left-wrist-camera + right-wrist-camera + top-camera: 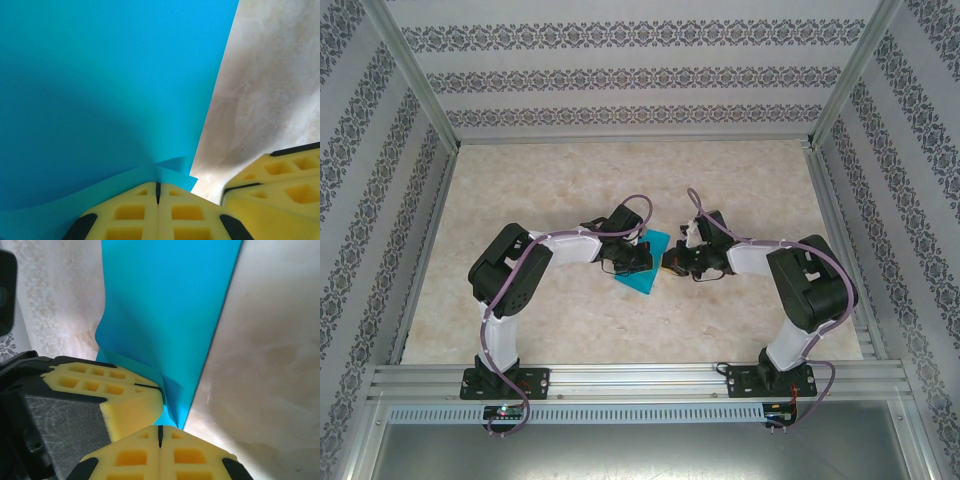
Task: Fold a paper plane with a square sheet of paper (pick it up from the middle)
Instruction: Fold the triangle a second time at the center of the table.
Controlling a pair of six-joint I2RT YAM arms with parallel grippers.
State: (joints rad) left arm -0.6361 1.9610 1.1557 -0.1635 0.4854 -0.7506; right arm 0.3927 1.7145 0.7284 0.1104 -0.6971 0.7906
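Two grippers meet tip to tip at mid-table. In its own wrist view, the left gripper (pixel 158 186) has its yellow fingers (pixel 190 212) pressed flat together, with only a thin dark seam between them. The paper (pixel 100 90) runs into that seam at the tips, with a small wrinkle raised just above. We read this as a pinch on the paper's edge.

The right gripper (pixel 160 430) is shut too, but holds no paper. Its fingers are pressed together, and the teal sheet narrows down to a point just beyond their tips. The left gripper's fingers sit just beside, touching or nearly so; we cannot tell which.

The paper rises away from the left gripper's pinch. It is smooth over most of its face and curled along the edge nearest the fingers. One long edge is straight and sharp against the table (pixel 270 365) beyond.

From above, we see the paper lying near the table's middle, turned like a diamond. The two grippers reach in over it from either side, so part of the sheet is hidden under them. Both arms are bent at the elbow and reach inward from their bases on the metal rail (pixel 640 378) at the near edge. The table is pale and marbled. Patterned walls (pixel 620 75) close it on three sides.
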